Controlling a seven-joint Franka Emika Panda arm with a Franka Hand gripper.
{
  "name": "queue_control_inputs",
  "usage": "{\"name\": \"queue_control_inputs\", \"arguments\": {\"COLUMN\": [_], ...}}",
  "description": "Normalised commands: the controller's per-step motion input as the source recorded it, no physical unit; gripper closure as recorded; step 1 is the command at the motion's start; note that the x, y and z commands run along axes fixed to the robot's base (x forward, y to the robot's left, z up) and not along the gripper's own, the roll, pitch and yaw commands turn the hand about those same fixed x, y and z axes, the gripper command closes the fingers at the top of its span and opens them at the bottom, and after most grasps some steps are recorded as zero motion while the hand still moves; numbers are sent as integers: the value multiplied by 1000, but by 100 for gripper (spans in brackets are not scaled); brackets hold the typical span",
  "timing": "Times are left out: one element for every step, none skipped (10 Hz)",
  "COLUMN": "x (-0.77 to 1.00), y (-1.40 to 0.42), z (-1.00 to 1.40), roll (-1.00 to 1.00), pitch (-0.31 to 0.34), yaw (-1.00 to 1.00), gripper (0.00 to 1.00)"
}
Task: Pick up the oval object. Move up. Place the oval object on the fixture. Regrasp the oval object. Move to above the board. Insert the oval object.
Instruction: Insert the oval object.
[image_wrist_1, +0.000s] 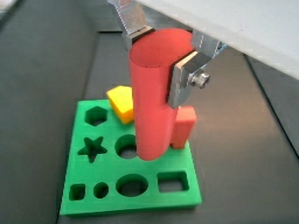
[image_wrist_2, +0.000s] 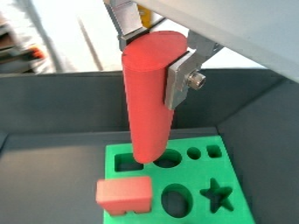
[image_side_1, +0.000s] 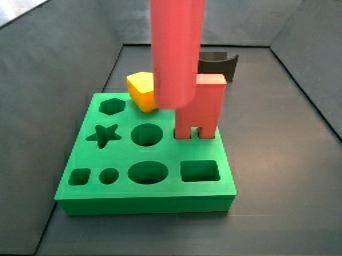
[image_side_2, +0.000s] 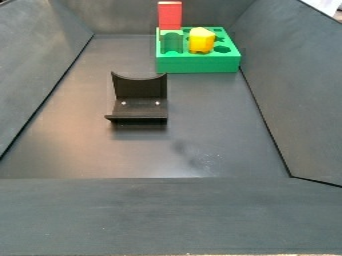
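Observation:
My gripper (image_wrist_1: 162, 57) (image_wrist_2: 156, 59) is shut on the top of the oval object (image_wrist_1: 152, 101) (image_wrist_2: 149, 96), a long red peg hanging upright. Both silver fingers (image_wrist_1: 184, 77) press its sides. In a side view the oval object (image_side_1: 178, 60) comes down from above the frame, and the gripper itself is out of view there. Its lower end is over the green board (image_wrist_1: 111, 206) (image_wrist_2: 222, 168) (image_side_1: 147, 195), high above the holes beside the red arch block (image_side_1: 203, 105). It does not touch the board. The black fixture (image_side_2: 136, 98) (image_side_1: 221, 62) stands bare on the floor.
A yellow peg (image_wrist_1: 121, 103) (image_side_1: 142, 90) (image_side_2: 201, 40) sticks up from the board (image_side_2: 198, 62). The red arch block (image_wrist_1: 184, 127) (image_wrist_2: 122, 194) stands in the board, lower than the hanging peg. Dark sloped bin walls (image_side_2: 54, 90) enclose the floor.

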Motion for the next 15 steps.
{"name": "queue_control_inputs", "arguments": {"x": [0,0,0,0,0,0,0,0,0,0,-111,-206,-66,-60,-14], "y": [-117,-37,0,0,0,-23,-89,-114,-129,-149,-131,-163,-106,-129,-126], "z": [-254,-166,-160,-166,-217,-243,-354,-369,-391,-369,-320,-180,-177,-294,-360], "roll": [0,0,1,0,0,26,11,11,6,9,21,34,59,49,7], "pitch": [-53,-31,-6,-4,-17,0,0,-3,-10,-4,0,-1,0,0,-26], "yaw": [-949,-980,-1000,-1000,-1000,-957,-929,-911,-900,-869,-803,-594,-149,0,46], "gripper": [100,100,100,100,100,100,100,100,100,100,100,100,100,100,100]}}
